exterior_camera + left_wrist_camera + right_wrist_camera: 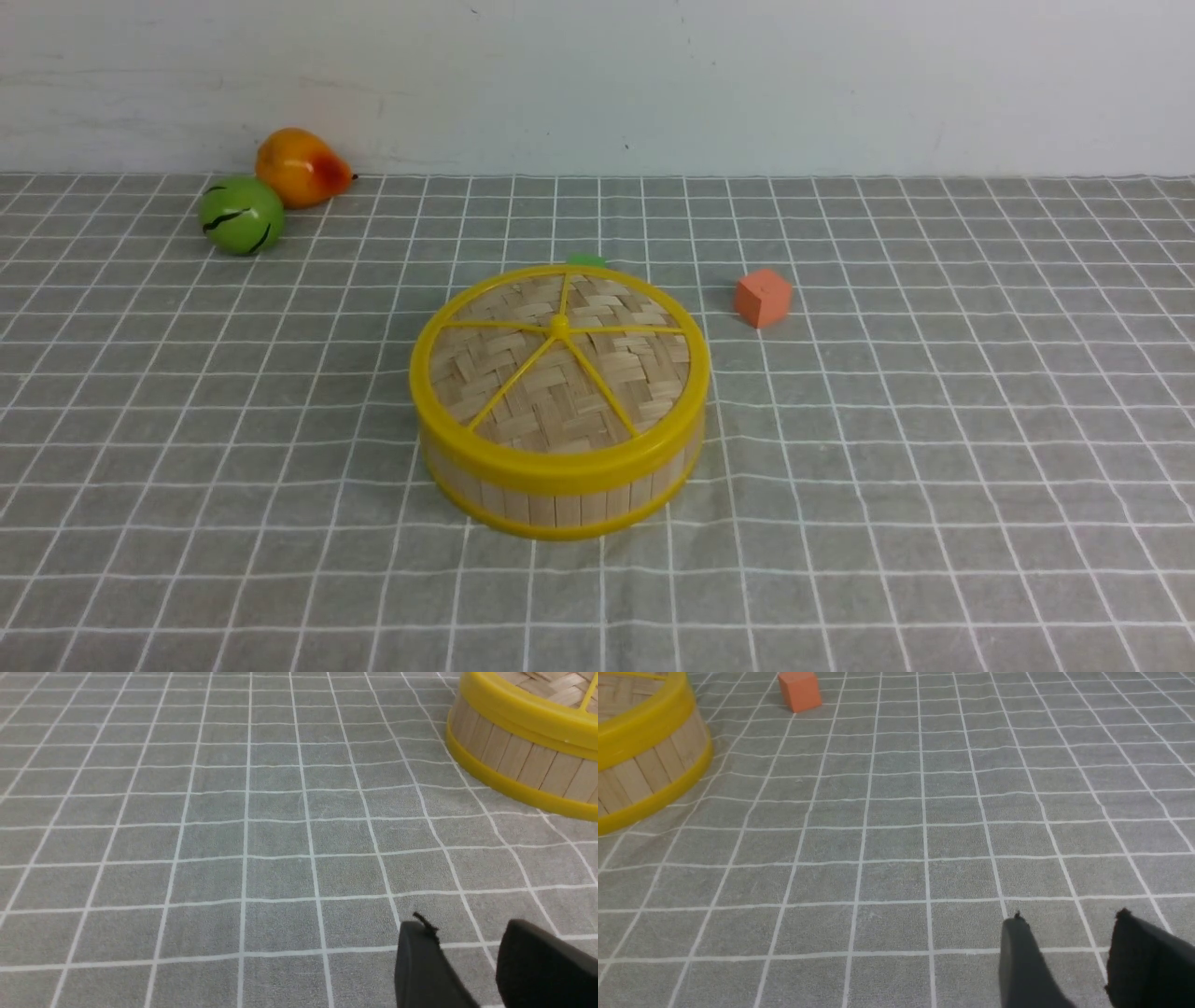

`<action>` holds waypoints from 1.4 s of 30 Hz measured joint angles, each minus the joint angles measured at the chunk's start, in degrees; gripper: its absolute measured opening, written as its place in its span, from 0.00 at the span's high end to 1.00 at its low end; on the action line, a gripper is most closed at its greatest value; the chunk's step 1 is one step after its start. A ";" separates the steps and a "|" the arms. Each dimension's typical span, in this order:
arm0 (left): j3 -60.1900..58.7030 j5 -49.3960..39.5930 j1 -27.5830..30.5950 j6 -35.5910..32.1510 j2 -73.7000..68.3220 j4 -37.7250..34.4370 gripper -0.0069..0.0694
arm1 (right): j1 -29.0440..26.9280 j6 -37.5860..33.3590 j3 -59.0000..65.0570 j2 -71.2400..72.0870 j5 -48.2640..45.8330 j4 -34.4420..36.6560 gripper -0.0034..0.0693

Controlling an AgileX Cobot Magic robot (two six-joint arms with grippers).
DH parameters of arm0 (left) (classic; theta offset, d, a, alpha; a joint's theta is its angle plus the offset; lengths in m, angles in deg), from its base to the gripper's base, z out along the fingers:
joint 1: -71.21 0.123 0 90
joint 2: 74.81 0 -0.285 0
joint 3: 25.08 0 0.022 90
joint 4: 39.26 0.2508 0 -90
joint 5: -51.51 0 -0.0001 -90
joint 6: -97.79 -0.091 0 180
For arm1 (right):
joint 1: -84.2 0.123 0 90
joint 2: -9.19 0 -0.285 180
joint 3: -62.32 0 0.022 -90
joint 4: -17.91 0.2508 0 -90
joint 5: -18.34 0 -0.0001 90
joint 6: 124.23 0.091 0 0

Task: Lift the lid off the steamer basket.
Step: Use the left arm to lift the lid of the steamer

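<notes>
The lid (558, 373), a woven bamboo disc with a thick yellow rim and yellow spokes meeting at a small knob, sits on the steamer basket (560, 499), a round tub with pale slat walls and yellow bands, at the middle of the table. The basket also shows in the left wrist view (523, 760) and the right wrist view (642, 774). Neither arm shows in the front view. My left gripper (467, 928) is open and empty above the cloth, short of the basket. My right gripper (1069, 917) is open and empty above the cloth, away from the basket.
A grey checked cloth (934, 448) covers the table. An orange cube (763, 297) lies to the right of the basket and shows in the right wrist view (799, 690). A green ball (241, 215) and an orange pear (301, 166) lie at the far left. Something green (586, 260) peeks out behind the basket.
</notes>
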 joint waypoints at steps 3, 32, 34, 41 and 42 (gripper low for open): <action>0.00 0.16 0.00 0.00 0.00 1.11 0.60 | 0.00 0.00 0.00 0.00 0.00 0.00 0.62; 4.62 56.99 0.00 28.29 0.04 3.88 0.60 | 0.00 0.00 0.00 0.00 0.00 -0.01 0.62; 10.90 46.71 0.00 29.09 -0.61 4.38 0.60 | 0.00 0.00 0.00 0.00 0.00 -0.01 0.62; 34.83 15.00 0.00 29.39 -19.10 6.70 0.60 | 0.00 0.00 0.00 0.00 0.00 -0.01 0.62; 35.67 13.76 0.00 29.25 -20.58 6.85 0.60 | 0.00 0.00 0.00 0.00 0.00 -0.01 0.62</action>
